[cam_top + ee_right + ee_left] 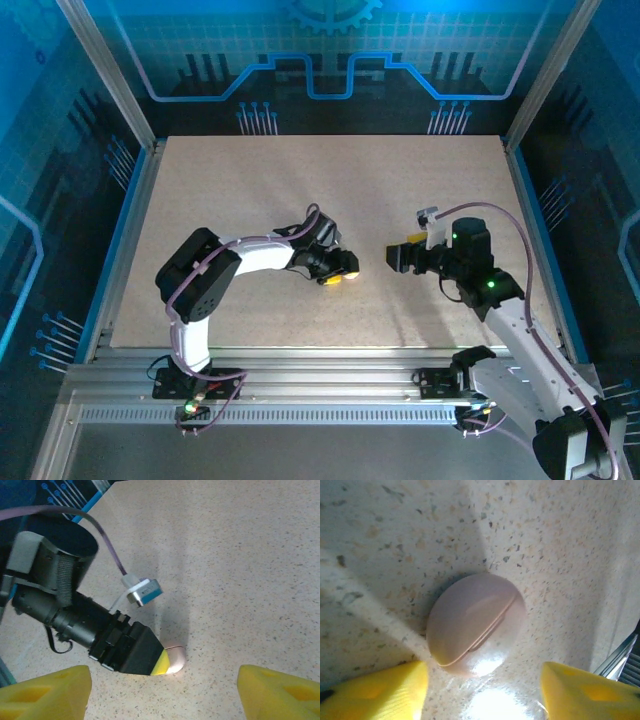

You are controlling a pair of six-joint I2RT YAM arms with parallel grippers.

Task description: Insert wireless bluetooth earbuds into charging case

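Note:
A round, pale pinkish-lilac charging case (475,625) lies on the speckled table with its lid shut, the seam showing across its top. My left gripper (482,695) is open just above it, with its yellow fingertips (375,690) standing apart on either side of the case's near edge and gaps between them and the case. In the right wrist view the case (176,656) peeks out from under the left gripper (162,662). My right gripper (165,695) is open, a short way to the right of the case, with nothing between its fingers. The earbuds are out of view.
Both grippers are apart near the table's middle, the left gripper (340,268) facing the right gripper (395,258). A small blue-and-white connector (144,591) hangs on a cable beside the left wrist. Aluminium frame posts and blue walls (130,190) border the table.

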